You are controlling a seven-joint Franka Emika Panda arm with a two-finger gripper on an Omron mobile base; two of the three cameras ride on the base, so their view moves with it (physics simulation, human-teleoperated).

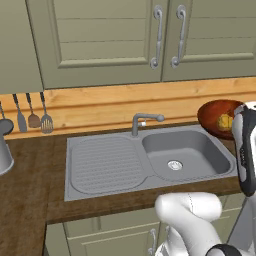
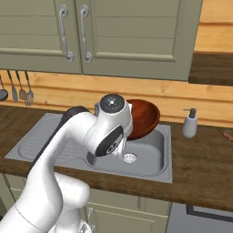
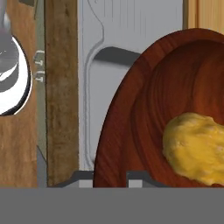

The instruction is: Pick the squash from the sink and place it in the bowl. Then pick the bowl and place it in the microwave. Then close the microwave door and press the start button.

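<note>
The reddish-brown bowl [image 1: 216, 116] hangs tilted over the far right corner of the steel sink [image 1: 105, 165], and the yellow squash [image 1: 225, 121] lies inside it. In the hand view the bowl [image 3: 144, 113] takes up the right side, with the squash [image 3: 197, 148] low in it. My gripper [image 3: 110, 178] is shut on the bowl's rim, one fingertip on either side of it. From the right base view my arm covers the left part of the bowl [image 2: 144, 119]. The basin [image 2: 152, 152] below holds just its drain ring [image 1: 174, 164]. The microwave and its door are out of view.
Green cabinet doors [image 1: 115, 35] hang above the counter. Utensils [image 1: 33, 117] hang on the wooden back wall at left, beside a metal pot [image 1: 4, 150]. The faucet [image 1: 145, 120] stands behind the basin. A soap dispenser [image 2: 189, 124] stands right of the sink.
</note>
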